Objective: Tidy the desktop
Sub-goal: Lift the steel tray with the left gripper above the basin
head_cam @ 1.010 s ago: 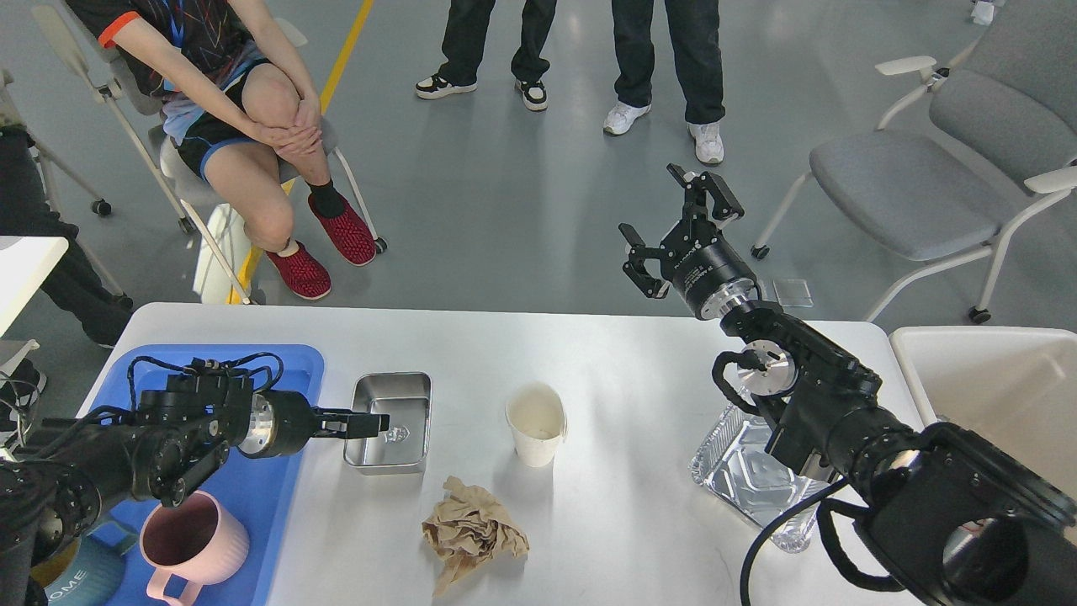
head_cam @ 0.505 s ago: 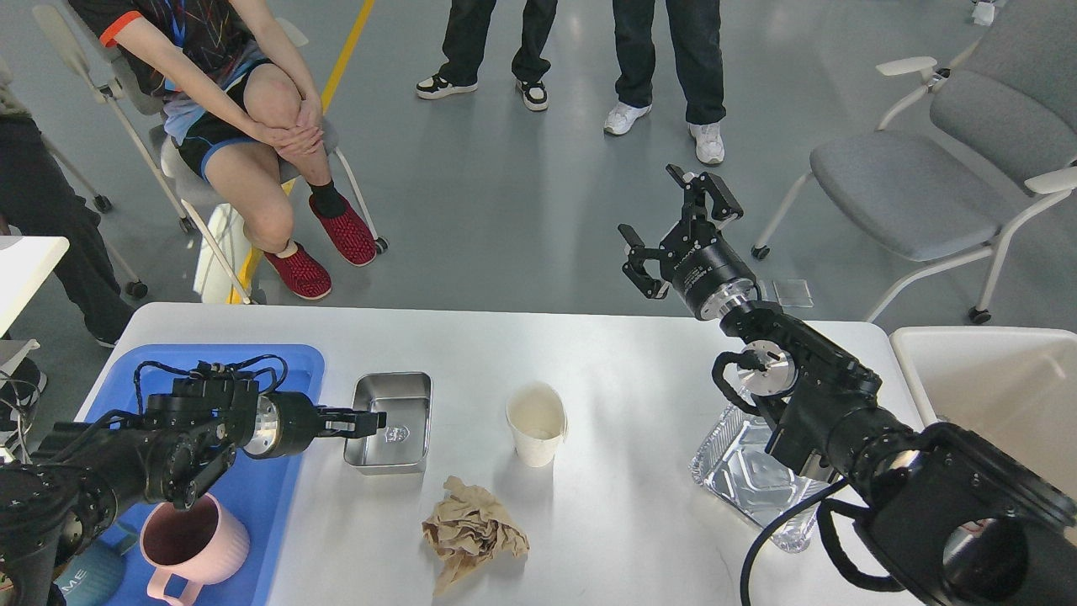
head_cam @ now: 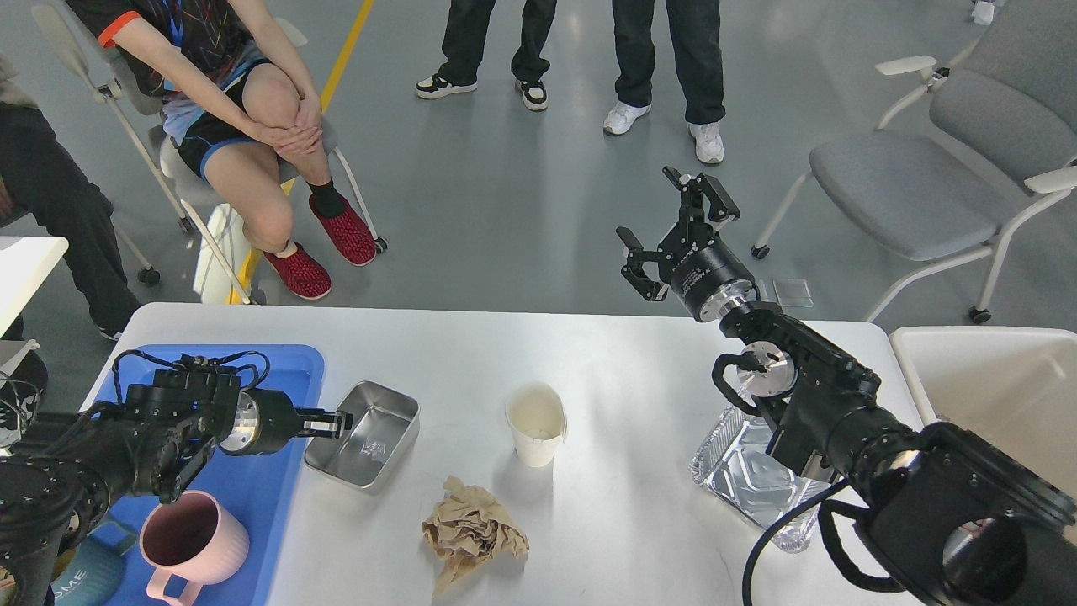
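bright even overhead light, sharp focus, glare on the desktop [head_cam: 639, 353].

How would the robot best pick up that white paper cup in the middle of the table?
Probably by pinching the paper cup across its side wall, coming from the right, where the open right pincer is free. It stands upright with its mouth open, and that side looks unobstructed.
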{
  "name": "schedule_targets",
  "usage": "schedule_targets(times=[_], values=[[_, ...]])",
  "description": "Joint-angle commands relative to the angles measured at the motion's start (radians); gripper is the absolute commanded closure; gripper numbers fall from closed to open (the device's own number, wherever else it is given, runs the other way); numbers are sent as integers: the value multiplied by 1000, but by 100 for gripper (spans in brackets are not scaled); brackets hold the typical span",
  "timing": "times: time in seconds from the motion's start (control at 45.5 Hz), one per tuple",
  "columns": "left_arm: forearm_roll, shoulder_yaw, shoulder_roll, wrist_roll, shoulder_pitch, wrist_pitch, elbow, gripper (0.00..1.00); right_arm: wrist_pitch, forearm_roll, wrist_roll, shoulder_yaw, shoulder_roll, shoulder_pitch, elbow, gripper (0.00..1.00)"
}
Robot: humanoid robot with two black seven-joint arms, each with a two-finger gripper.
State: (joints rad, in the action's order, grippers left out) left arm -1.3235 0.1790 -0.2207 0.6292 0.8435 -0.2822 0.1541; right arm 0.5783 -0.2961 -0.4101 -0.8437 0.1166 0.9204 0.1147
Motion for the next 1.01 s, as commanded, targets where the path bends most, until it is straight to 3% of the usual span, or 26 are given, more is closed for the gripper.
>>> schedule_targets(times=[0.0,0.417,0.681,0.988], values=[[1,7,3,24,2,-3,-40,100,-2,0,-1,0,0,2,0,0],[-2,11,37,27,31,-15,-59,99,-2,0,1,0,0,2,0,0],[-2,23,43,32,147,-124,-59,99,-2,0,1,2,0,5,0,0],[0,145,24,158,354,-314,-103,99,-2,0,-1,2,0,6,0,0]])
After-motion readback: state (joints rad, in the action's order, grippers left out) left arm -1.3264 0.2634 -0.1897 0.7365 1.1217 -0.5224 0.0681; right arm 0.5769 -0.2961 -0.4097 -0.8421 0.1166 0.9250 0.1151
